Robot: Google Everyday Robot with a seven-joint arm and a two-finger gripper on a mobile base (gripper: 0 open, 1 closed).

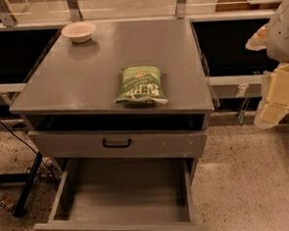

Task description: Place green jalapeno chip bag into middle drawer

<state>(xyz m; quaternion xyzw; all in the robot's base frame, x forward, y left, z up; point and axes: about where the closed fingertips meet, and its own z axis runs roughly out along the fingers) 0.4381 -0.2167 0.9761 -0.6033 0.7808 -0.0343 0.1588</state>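
The green jalapeno chip bag (pixel 140 86) lies flat on the grey cabinet top (pixel 82 67), near its front right edge. The middle drawer (pixel 124 192) is pulled out below, and its plain grey box interior shows nothing inside. Its small black handle sits at the bottom edge of the view. The grey drawer front (pixel 117 143) directly above it is closed. My gripper (pixel 275 102) hangs at the far right of the view, beside the cabinet and off to the right of the bag. It holds nothing that I can see.
A beige bowl (pixel 79 31) stands at the back left of the cabinet top. A railing with metal posts runs behind the cabinet. A black stand leg (pixel 28 186) and cables lie on the speckled floor to the left.
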